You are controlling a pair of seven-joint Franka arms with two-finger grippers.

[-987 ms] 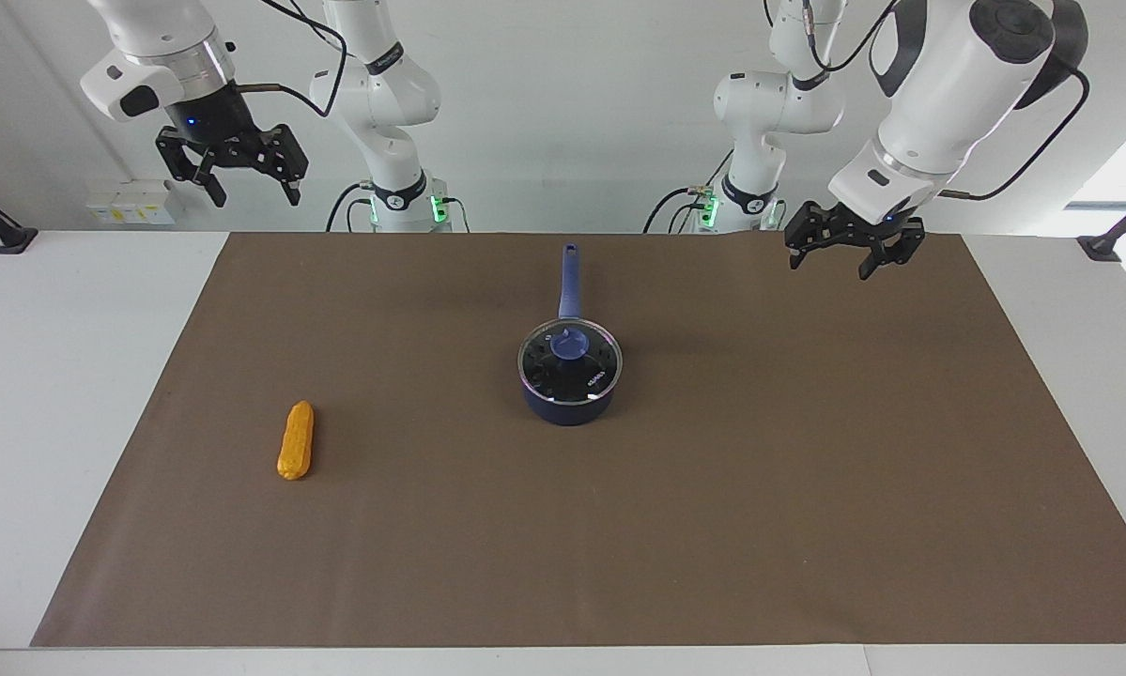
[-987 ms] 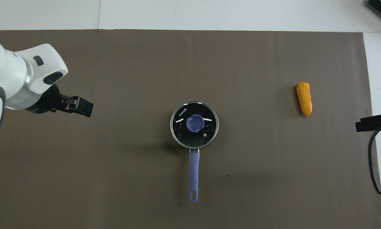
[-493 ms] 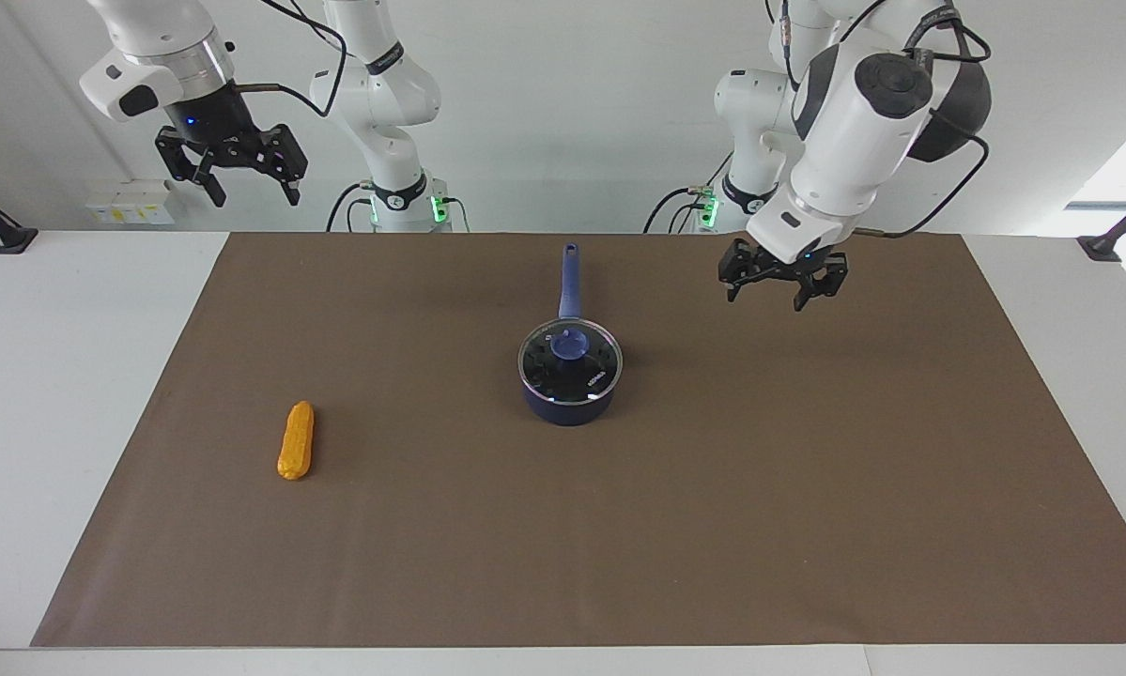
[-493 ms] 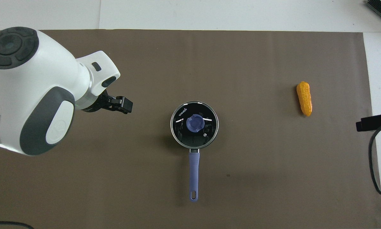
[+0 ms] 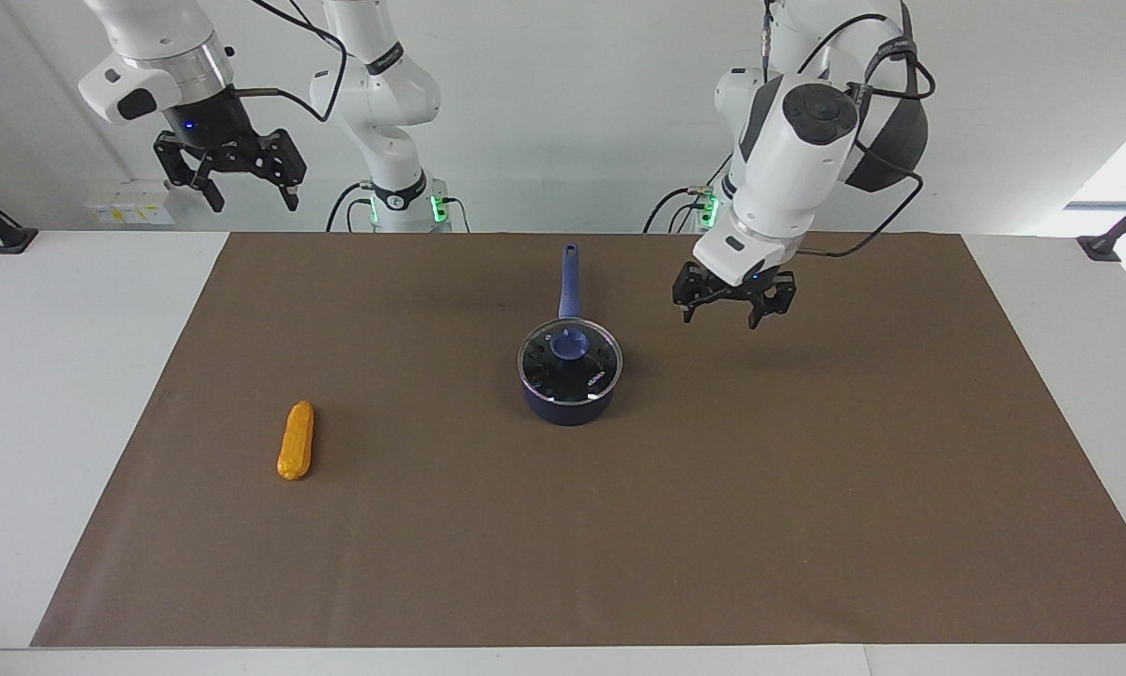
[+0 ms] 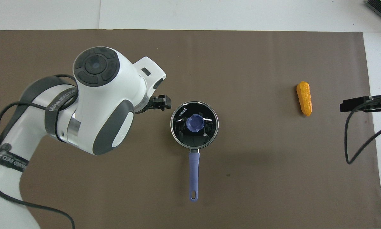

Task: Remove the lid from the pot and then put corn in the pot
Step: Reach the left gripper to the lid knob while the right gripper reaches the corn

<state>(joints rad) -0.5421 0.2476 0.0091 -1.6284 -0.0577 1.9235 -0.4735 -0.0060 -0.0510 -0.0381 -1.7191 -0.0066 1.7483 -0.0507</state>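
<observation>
The dark blue pot (image 5: 568, 407) stands mid-mat with its long handle (image 5: 570, 280) toward the robots. The glass lid (image 5: 593, 374) with a blue knob (image 5: 569, 345) lies on it; the lid (image 6: 207, 133) also shows in the overhead view. The orange-yellow corn (image 5: 296, 440) lies on the mat toward the right arm's end, and shows in the overhead view too (image 6: 304, 98). My left gripper (image 5: 721, 315) is open and empty, in the air over the mat beside the pot toward the left arm's end. My right gripper (image 5: 240, 194) is open and is moving high over the table's edge.
A brown mat (image 5: 807, 488) covers most of the white table (image 5: 46, 394). The left arm's big white body (image 6: 101, 101) hides the mat beside the pot in the overhead view. A black cable (image 6: 352, 146) hangs from the right arm.
My left gripper has moved down and across the mat toward the pot, still open. The right gripper has barely shifted. Pot, lid and corn have not moved.
</observation>
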